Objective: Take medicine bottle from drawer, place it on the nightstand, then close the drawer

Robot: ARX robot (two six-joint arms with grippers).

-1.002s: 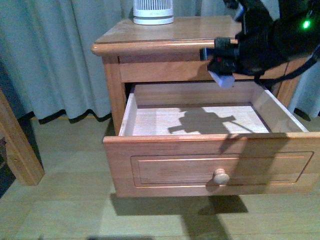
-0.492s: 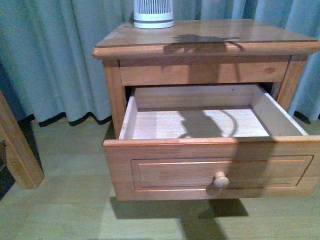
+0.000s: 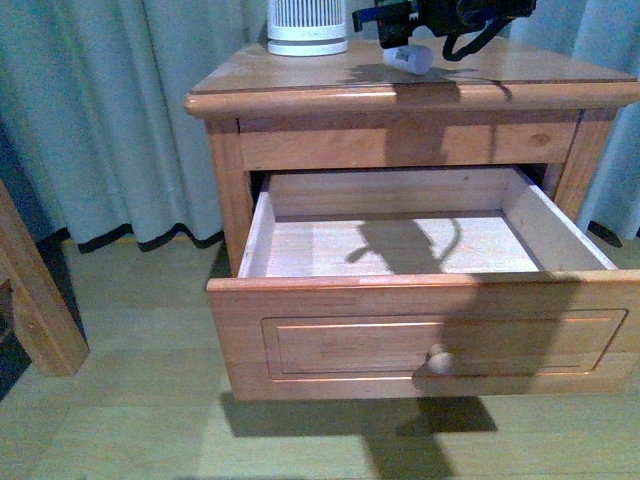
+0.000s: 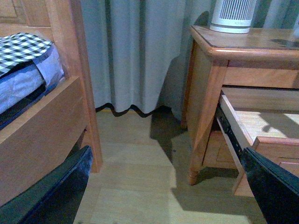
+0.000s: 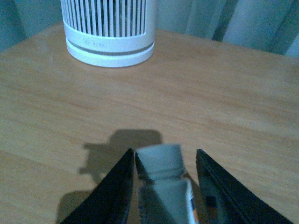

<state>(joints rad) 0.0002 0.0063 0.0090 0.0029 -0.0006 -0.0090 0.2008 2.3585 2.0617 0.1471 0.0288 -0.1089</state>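
Observation:
The small white medicine bottle [image 3: 408, 58] is held in my right gripper [image 3: 415, 35] just above the nightstand [image 3: 300, 90] top, to the right of the ribbed device. In the right wrist view the bottle [image 5: 161, 182] sits cap-forward between the dark fingers [image 5: 112, 191], over the wooden top [image 5: 224, 93], casting a shadow on it. The upper drawer [image 3: 420, 330] stands pulled out, pale and empty inside, round knob [image 3: 439, 358] in front. My left gripper [image 4: 163, 186] is open and empty, low over the floor left of the nightstand [image 4: 210, 84].
A tall white ribbed device [image 3: 307, 25] stands at the back of the nightstand top; it also shows in the right wrist view [image 5: 108, 32]. Grey curtains [image 3: 110, 110] hang behind. A bed frame with checked bedding [image 4: 28, 51] and its wooden leg [image 3: 35, 300] stand at left.
My right arm rose from the drawer's level out of the picture, then came back in above the nightstand top with the bottle. The drawer has stayed open.

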